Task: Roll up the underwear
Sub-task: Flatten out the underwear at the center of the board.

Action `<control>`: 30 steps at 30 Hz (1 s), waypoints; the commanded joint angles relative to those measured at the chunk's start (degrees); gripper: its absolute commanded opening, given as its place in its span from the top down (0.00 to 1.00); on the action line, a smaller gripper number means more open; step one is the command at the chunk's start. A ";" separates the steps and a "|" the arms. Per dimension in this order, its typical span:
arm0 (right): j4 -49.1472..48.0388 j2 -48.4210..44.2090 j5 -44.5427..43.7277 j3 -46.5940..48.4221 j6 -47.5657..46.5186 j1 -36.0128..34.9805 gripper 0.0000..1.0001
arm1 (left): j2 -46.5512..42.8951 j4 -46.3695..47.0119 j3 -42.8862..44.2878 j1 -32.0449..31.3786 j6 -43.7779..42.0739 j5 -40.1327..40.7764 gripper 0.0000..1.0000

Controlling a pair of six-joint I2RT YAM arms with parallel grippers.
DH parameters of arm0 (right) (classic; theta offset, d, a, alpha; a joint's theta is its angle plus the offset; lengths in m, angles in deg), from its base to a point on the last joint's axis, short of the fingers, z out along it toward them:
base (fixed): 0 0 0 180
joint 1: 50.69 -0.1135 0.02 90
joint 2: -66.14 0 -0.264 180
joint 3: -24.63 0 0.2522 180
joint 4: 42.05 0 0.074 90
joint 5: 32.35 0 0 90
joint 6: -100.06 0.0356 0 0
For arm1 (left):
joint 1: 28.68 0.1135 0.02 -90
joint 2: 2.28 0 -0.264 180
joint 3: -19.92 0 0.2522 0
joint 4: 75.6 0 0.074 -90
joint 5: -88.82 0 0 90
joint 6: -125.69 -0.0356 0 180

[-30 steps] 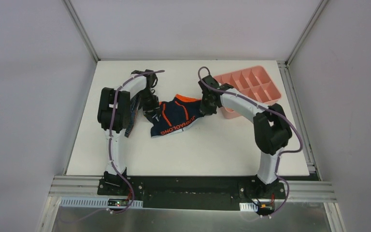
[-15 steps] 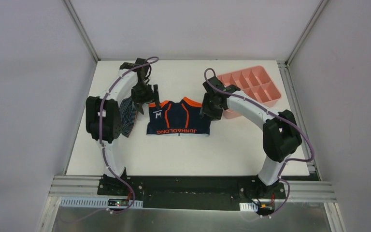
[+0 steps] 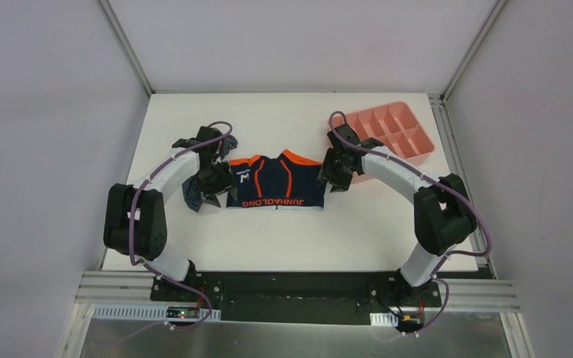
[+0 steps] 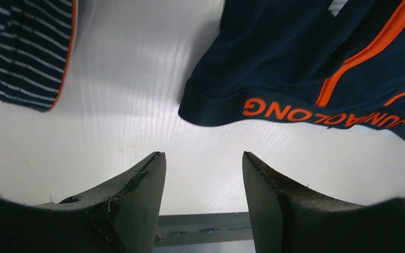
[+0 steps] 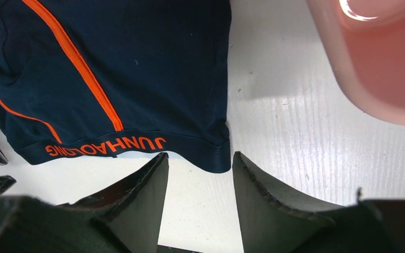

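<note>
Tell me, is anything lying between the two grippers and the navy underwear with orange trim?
Nothing visible. The left gripper and right gripper are open at opposite waistband corners of the navy underwear, with only bare table between. The striped pair and pink tray lie off to the sides.

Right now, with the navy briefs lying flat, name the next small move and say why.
Probably ease both grippers forward and pinch the waistband corners to start the roll. The navy briefs lie flat, and the left gripper and right gripper are open, each right at a corner.
</note>
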 commanded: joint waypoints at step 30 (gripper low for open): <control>-0.01 0.02 1.49 1.82 -0.07 -0.12 0.50 | 1.98 13.82 -9.28 3.20 4.87 2.72 0.68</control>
